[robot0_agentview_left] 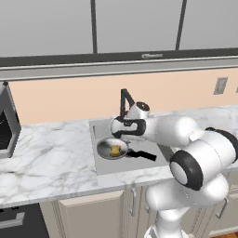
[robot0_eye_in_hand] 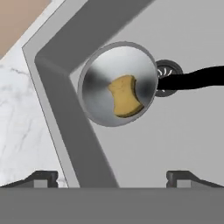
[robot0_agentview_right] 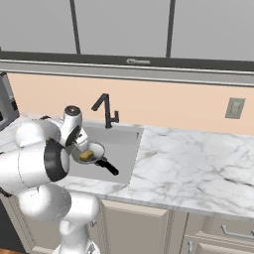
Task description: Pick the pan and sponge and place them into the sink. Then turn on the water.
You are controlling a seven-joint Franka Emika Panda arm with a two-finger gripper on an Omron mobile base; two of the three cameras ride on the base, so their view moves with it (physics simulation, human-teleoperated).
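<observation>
The gripper (robot0_eye_in_hand: 112, 177) hangs above the sink with its jaws spread wide and nothing between them; its two dark fingertips (robot0_eye_in_hand: 42, 177) stand far apart at the bottom of the hand view, one over the sink's rim, the other over the grey floor of the basin. In the left base view the gripper (robot0_agentview_left: 122, 135) sits just above the pan, apart from it. At about 12 o'clock from the gripper in the hand view lies the pan (robot0_eye_in_hand: 118, 83), flat on the floor of the sink (robot0_eye_in_hand: 175, 140), near the basin's left wall. The sponge (robot0_eye_in_hand: 125, 96) rests inside the pan, a little toward the 4 o'clock side of its middle. The pan's black handle (robot0_eye_in_hand: 192, 78) points to 3 o'clock and crosses over the round dark drain (robot0_eye_in_hand: 168, 70), which peeks out at the pan's edge. In the left base view the pan (robot0_agentview_left: 111, 148) holds the sponge (robot0_agentview_left: 115, 150) in the left half of the sink (robot0_agentview_left: 100, 165), handle pointing toward 4 o'clock. The black faucet (robot0_agentview_left: 124, 100) stands at the back rim, at 12 o'clock from the pan. The marble tabletop (robot0_agentview_left: 46, 158) surrounds the sink, and in the right base view the tabletop (robot0_agentview_right: 198, 168) stretches away at 3 o'clock from the basin (robot0_agentview_right: 126, 144).
</observation>
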